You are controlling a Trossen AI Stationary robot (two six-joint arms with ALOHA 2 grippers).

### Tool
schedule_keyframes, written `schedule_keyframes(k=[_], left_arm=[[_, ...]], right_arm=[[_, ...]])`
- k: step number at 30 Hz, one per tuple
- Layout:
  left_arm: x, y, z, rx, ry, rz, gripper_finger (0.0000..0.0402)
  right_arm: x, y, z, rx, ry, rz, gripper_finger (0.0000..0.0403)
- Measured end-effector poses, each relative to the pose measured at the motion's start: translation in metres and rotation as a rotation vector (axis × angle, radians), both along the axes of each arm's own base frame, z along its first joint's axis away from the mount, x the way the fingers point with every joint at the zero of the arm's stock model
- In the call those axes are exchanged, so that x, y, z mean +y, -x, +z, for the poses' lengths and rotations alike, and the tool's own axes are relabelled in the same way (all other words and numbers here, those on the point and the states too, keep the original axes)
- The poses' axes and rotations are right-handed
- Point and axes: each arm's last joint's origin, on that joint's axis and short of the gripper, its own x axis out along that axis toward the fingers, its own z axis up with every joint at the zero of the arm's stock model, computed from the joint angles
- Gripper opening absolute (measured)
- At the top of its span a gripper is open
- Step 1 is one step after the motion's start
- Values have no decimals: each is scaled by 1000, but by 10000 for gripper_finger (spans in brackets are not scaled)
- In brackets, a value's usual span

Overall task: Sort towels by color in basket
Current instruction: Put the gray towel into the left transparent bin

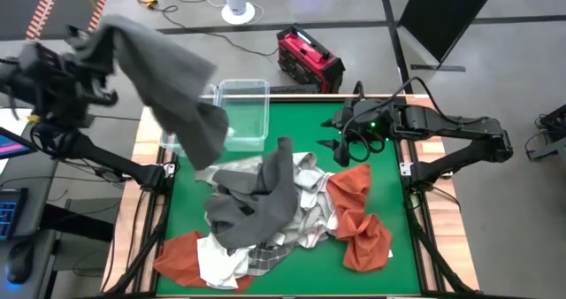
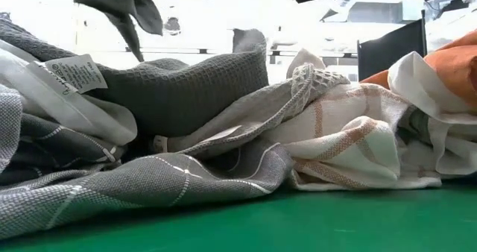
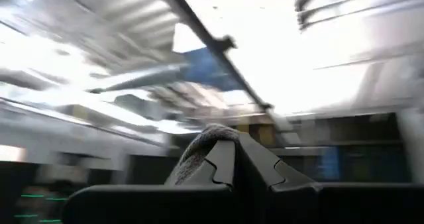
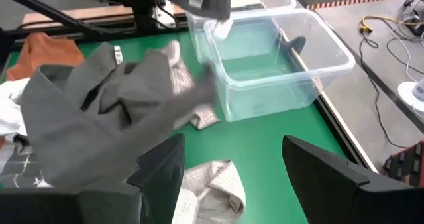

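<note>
Towels: one dark grey towel lifted, two rust-orange towels lying.

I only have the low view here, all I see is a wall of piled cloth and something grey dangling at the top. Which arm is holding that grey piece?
Observer: The left gripper, shut on the dark grey towel, lifted high over the table's left rear corner.
Operator: Is there a container near it? I can't see one.
Observer: Yes, a clear plastic bin sits at the rear of the green mat, right beside the hanging towel's lower end.
Operator: And the other arm?
Observer: The right gripper is open and holds nothing, poised above the mat between the bin and the rust-orange towel.
</note>
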Motion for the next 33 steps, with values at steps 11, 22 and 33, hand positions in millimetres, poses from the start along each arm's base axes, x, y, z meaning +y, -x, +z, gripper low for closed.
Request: schedule_keyframes(k=[11, 22, 33], left_arm=[[12, 23, 13, 193, 130, 429, 0], [8, 1, 16, 72, 200, 336, 0], [0, -50, 23, -246, 88, 269, 1]], right_arm=[[0, -2, 3, -35, 7, 3, 280], [-5, -4, 8, -76, 52, 8, 280], [-1, -5, 6, -69, 50, 25, 280]])
